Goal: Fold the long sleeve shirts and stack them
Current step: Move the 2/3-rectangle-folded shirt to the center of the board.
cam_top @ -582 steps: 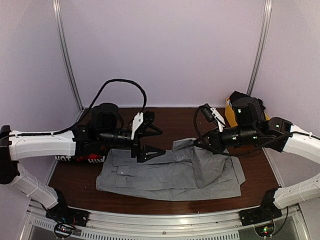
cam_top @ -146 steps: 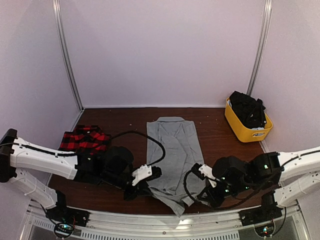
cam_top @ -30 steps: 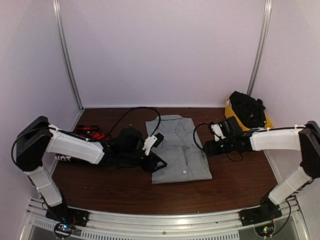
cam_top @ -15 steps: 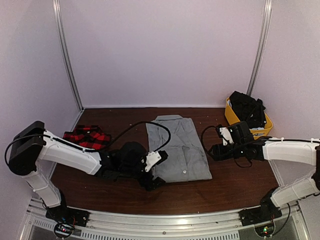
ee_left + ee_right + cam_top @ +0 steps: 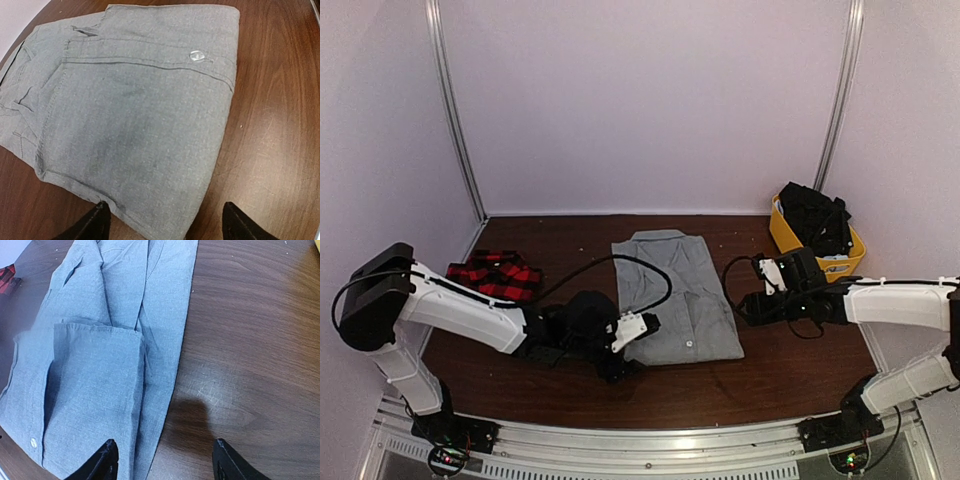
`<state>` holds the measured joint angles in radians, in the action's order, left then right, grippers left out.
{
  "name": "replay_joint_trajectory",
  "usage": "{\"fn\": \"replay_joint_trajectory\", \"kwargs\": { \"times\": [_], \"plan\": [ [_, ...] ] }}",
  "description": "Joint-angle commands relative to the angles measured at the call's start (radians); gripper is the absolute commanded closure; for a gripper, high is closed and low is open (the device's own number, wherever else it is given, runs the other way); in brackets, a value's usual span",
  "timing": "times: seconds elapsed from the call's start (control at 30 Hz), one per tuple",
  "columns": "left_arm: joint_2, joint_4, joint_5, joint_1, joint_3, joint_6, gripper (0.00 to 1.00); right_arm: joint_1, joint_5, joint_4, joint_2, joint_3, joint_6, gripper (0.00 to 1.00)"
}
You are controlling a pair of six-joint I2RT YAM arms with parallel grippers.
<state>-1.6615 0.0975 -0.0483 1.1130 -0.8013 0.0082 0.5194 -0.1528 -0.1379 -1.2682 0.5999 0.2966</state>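
Note:
The grey long sleeve shirt (image 5: 675, 295) lies folded into a rectangle in the middle of the table, collar at the far end. The red-and-black plaid shirt (image 5: 495, 277) lies crumpled at the far left. My left gripper (image 5: 623, 358) is low at the grey shirt's near-left corner. In the left wrist view that gripper (image 5: 167, 230) is open, and the corner of the shirt (image 5: 135, 115) lies between its fingertips, not pinched. My right gripper (image 5: 748, 303) is at the shirt's right edge. It (image 5: 165, 462) is open, straddling the edge of the shirt (image 5: 100, 365).
A yellow bin (image 5: 790, 240) with dark clothes in it stands at the back right, just behind the right arm. Bare brown tabletop (image 5: 790, 350) shows in front of and to the right of the grey shirt. White walls close in the back and sides.
My left gripper has come down to the grey shirt's near-left corner. The right gripper has drawn a little to the right. The shirt has been turned and folded.

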Motion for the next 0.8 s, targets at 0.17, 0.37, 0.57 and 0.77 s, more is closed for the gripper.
{"fn": "replay_joint_trajectory", "kwargs": {
  "times": [0.17,0.37,0.57,0.77],
  "plan": [
    [-0.120,-0.032,-0.070,0.019,-0.123,0.079,0.47,0.004,-0.005,0.031,0.016,-0.033,0.024,0.35],
    [-0.151,-0.041,-0.046,0.032,-0.121,0.079,0.59,0.005,-0.013,0.025,0.070,-0.053,0.027,0.36],
    [-0.152,-0.041,-0.022,0.042,-0.094,0.069,0.54,0.006,-0.023,0.007,0.116,-0.055,0.026,0.36],
    [-0.153,-0.039,-0.012,0.057,-0.082,0.079,0.40,0.005,-0.032,0.010,0.112,-0.058,0.029,0.36]
  ]
}}
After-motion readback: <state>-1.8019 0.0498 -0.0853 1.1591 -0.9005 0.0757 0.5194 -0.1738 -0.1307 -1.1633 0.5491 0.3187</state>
